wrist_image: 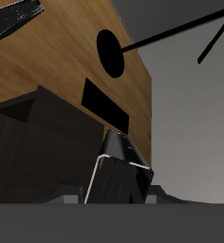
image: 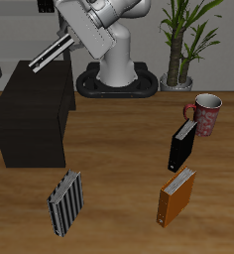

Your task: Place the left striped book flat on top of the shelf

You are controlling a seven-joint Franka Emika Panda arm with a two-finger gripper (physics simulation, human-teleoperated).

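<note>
Above the table (image: pixel 119 149), over the back part of the black shelf (image: pixel 35 114), the left striped book (image: pixel 50 55) hangs tilted, clear of the flat top. The hand (image: pixel 71 38) appears clamped on its end, though the fingers are hard to make out.

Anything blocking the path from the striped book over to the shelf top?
Nothing visible. The striped book stands on the table near its front edge, just in front of the black shelf, with bare wood between them. The shelf's flat top looks bare. The other books and the mug stand well off to the side.
</note>
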